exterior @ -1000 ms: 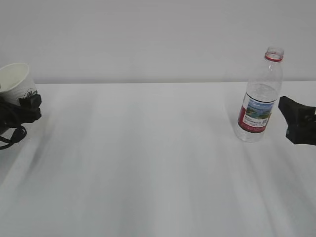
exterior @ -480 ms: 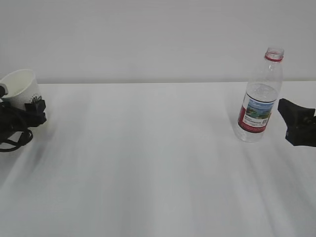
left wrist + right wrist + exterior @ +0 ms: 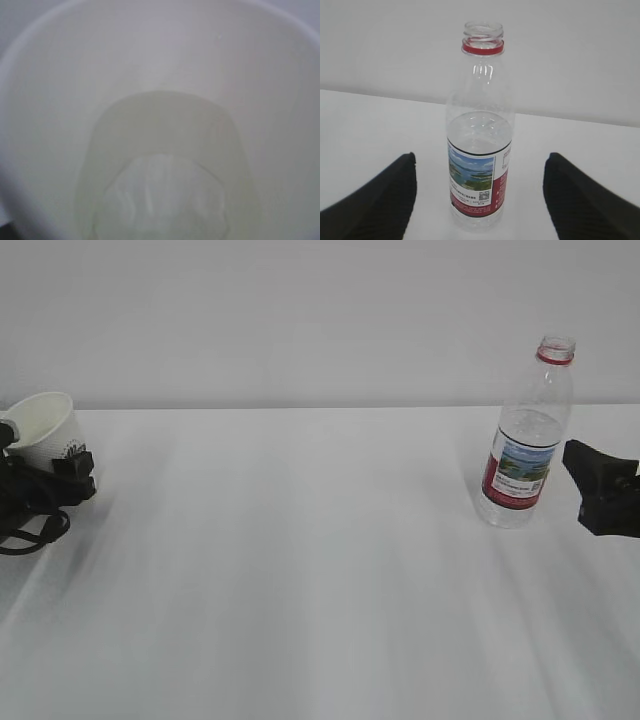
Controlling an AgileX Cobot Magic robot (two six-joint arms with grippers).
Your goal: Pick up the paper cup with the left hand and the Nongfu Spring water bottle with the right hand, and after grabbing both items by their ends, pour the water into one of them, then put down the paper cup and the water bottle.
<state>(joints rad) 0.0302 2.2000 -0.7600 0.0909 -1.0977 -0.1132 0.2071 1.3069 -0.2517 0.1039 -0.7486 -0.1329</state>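
Jaws of the black left gripper (image 3: 45, 480) clamp the small white tapered paper cup (image 3: 45, 430), tilted, at nine o'clock on the white table (image 3: 300, 560). Black right gripper (image 3: 479, 200) stands wide apart, empty, just short of the upright clear ribbed plastic water bottle (image 3: 479, 150) at three o'clock.

You're looking at a plain white table (image 3: 300, 570) that fills the lower two thirds of the exterior view, meeting a pale wall along a straight edge. Standing upright on it at the right of the frame is the uncapped Nongfu Spring water bottle (image 3: 524, 440), red-labelled.
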